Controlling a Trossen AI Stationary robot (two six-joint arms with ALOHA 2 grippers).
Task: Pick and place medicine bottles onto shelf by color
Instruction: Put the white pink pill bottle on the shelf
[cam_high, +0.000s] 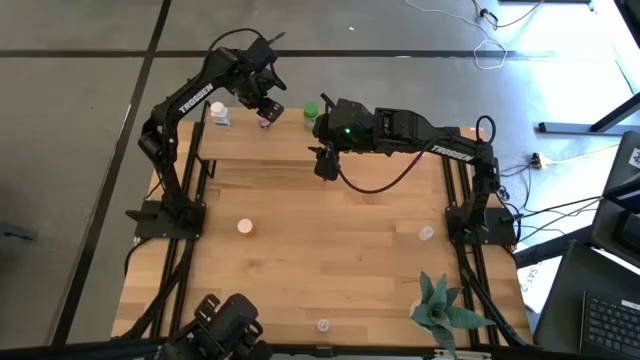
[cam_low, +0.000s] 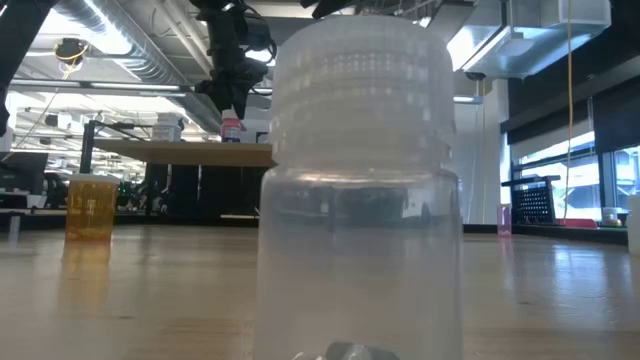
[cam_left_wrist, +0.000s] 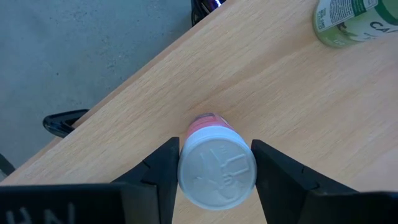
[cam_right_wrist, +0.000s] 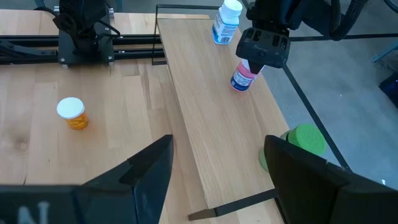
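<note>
The shelf (cam_high: 260, 145) is a light wood platform at the table's far side. On it stand a white bottle (cam_high: 220, 115) at the left and a green bottle (cam_high: 311, 112) toward the right. Between them my left gripper (cam_high: 266, 108) is shut on a pink bottle (cam_right_wrist: 242, 78) with a white cap. My right gripper (cam_high: 325, 165) hangs open above the shelf's near edge, short of the green bottle (cam_right_wrist: 305, 143), with nothing between its fingers. An orange bottle (cam_high: 245, 228) stands on the tabletop. My left gripper pinches the pink bottle's white cap (cam_left_wrist: 186, 168) between its two fingers, one on each side of the cap. The fingers come steeply from above, pointing down. The bottle hangs nearly upright below them, its base (cam_right_wrist: 239, 87) at the shelf top; whether it rests there I cannot tell.
Two clear bottles (cam_high: 427, 234) (cam_high: 323, 325) stand on the tabletop; the near one fills the low view (cam_low: 360, 180). A green spiky plant (cam_high: 440, 310) sits at the near right corner. Bare shelf top lies between the pink and green bottles.
</note>
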